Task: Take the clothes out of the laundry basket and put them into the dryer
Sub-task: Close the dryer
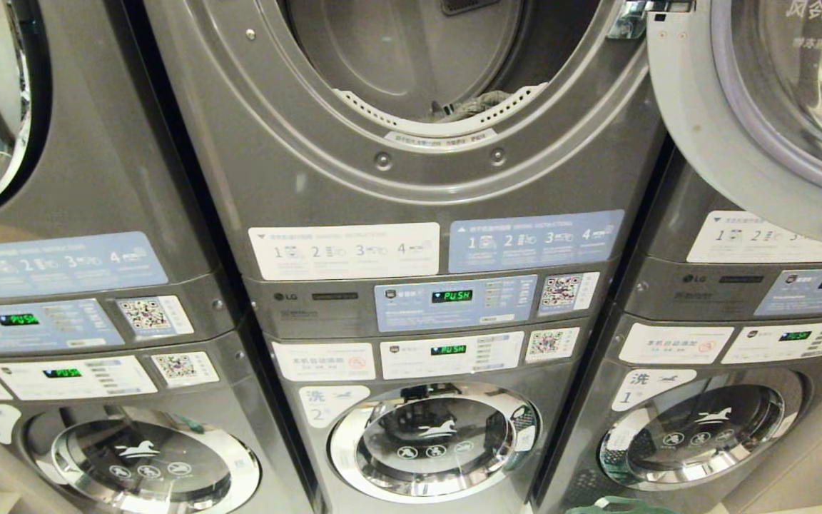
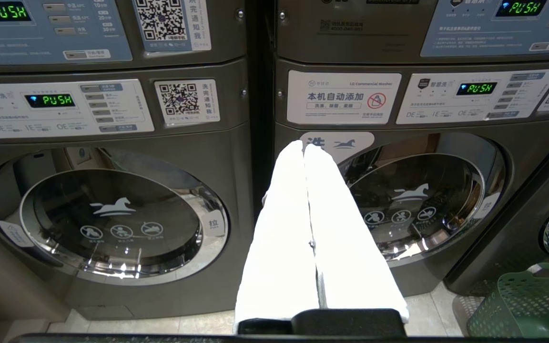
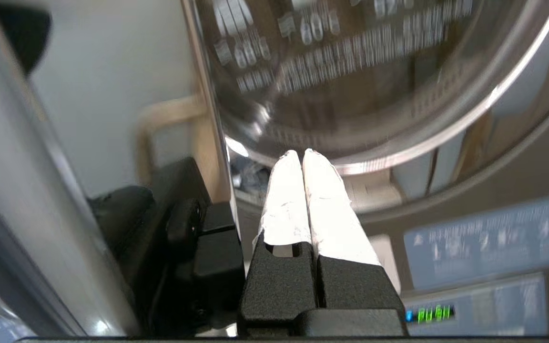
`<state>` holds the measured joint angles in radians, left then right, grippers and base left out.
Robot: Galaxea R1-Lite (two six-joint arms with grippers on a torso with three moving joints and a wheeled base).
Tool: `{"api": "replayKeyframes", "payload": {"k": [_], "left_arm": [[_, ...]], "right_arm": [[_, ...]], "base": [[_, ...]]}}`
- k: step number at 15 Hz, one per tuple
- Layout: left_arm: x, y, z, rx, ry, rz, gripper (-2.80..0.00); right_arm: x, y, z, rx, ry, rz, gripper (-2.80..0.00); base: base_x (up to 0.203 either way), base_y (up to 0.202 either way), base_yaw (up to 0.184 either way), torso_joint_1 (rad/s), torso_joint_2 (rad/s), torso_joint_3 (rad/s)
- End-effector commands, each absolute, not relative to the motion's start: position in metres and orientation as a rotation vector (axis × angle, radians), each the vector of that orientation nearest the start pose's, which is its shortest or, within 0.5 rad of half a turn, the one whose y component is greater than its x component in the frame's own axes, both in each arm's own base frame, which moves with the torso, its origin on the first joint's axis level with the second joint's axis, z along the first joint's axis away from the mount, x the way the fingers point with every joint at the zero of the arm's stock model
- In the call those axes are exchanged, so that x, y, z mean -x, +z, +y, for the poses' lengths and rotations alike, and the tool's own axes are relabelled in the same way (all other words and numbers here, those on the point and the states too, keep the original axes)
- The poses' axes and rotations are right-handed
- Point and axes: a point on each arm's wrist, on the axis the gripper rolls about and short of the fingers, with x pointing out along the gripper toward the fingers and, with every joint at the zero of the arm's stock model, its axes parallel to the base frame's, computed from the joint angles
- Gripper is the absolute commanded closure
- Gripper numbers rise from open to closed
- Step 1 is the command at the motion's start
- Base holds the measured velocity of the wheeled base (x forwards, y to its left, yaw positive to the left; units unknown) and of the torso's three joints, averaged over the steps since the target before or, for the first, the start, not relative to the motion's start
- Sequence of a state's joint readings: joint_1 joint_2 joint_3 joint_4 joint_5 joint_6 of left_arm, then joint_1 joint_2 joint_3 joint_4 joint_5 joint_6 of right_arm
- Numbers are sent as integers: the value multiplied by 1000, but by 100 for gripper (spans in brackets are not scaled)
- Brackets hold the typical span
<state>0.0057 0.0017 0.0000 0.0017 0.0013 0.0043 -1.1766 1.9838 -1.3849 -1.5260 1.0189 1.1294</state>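
Note:
The dryer (image 1: pixel 325 143) is the upper middle machine, and its round door (image 1: pixel 760 107) hangs swung open to the right. Some grey clothes (image 1: pixel 479 103) lie low in the drum behind the perforated rim. Only a sliver of the green laundry basket (image 1: pixel 611 505) shows at the bottom edge of the head view; in the left wrist view the basket (image 2: pixel 527 305) stands on the floor by the lower machines. My right gripper (image 3: pixel 301 153) is shut and empty, close under the door's glass (image 3: pixel 350 71). My left gripper (image 2: pixel 303 145) is shut, empty and parked, facing the lower washers. Neither arm shows in the head view.
Three stacks of grey machines fill the head view, with lit control panels (image 1: pixel 454 300) between the upper and lower units. The lower washer doors (image 1: pixel 432 439) are closed. The open door juts out over the right-hand stack. Pale tiled floor (image 2: pixel 198 326) runs along the base of the machines.

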Motion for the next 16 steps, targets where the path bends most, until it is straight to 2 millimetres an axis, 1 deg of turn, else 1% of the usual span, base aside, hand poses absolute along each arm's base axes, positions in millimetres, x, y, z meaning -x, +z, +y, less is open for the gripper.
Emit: {"api": "replayKeyframes", "payload": {"k": [1, 3, 7, 9, 12, 16], "left_arm": [[23, 75, 0, -5, 8, 5, 0], [23, 75, 0, -5, 8, 4, 0], [23, 75, 0, -5, 8, 4, 0], [23, 75, 0, -5, 8, 4, 0], [23, 75, 0, -5, 8, 4, 0], [23, 75, 0, -5, 8, 5, 0]], "right_arm": [[-153, 302, -323, -314, 83, -404, 0], [-152, 291, -320, -324, 64, -387, 0], [-149, 280, -312, -362, 47, -367, 0], [-146, 267, -305, -381, 30, -340, 0], [-139, 253, -286, -411, 15, -303, 0], [-126, 234, -254, -481, -10, -263, 0]], "base": [[0, 0, 0, 0, 0, 0], [0, 0, 0, 0, 0, 0], [0, 0, 0, 0, 0, 0], [0, 0, 0, 0, 0, 0], [0, 0, 0, 0, 0, 0], [0, 0, 0, 0, 0, 0]]}}
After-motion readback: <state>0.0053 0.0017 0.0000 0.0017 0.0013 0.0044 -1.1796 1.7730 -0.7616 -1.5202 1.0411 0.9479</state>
